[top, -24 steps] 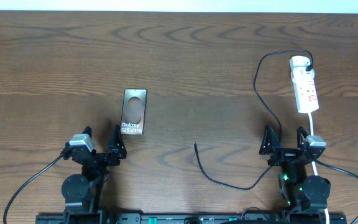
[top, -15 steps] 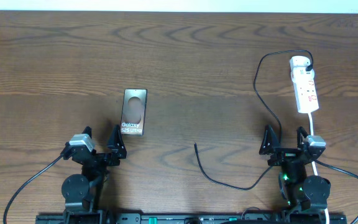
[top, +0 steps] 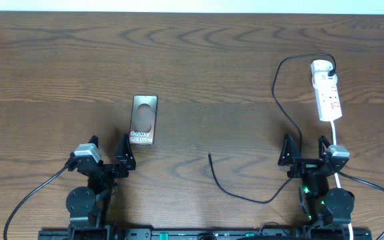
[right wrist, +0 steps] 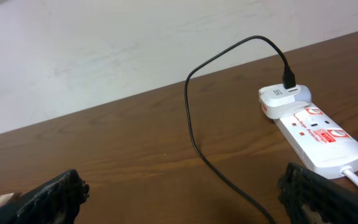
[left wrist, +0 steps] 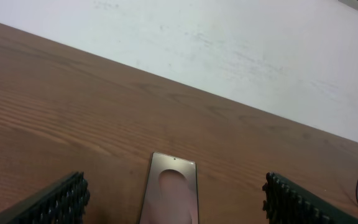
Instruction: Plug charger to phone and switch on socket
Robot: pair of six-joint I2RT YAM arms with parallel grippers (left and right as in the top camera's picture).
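Note:
The phone (top: 144,120) lies flat on the wood table, screen up, left of centre; it also shows in the left wrist view (left wrist: 171,194), between and ahead of the fingers. The white socket strip (top: 327,90) lies at the right rear and shows in the right wrist view (right wrist: 316,132). The black charger cable (top: 280,107) runs from an adapter at the strip's far end, loops forward, and ends in a free plug tip (top: 209,155) on the table. My left gripper (top: 107,155) is open and empty just in front of the phone. My right gripper (top: 307,151) is open and empty, with the cable (right wrist: 194,134) lying on the table below and ahead of it.
The strip's white cord (top: 339,157) runs toward the front past the right arm. A pale wall borders the table's far edge (left wrist: 241,56). Bare wood table (top: 212,73) lies between the phone and the strip.

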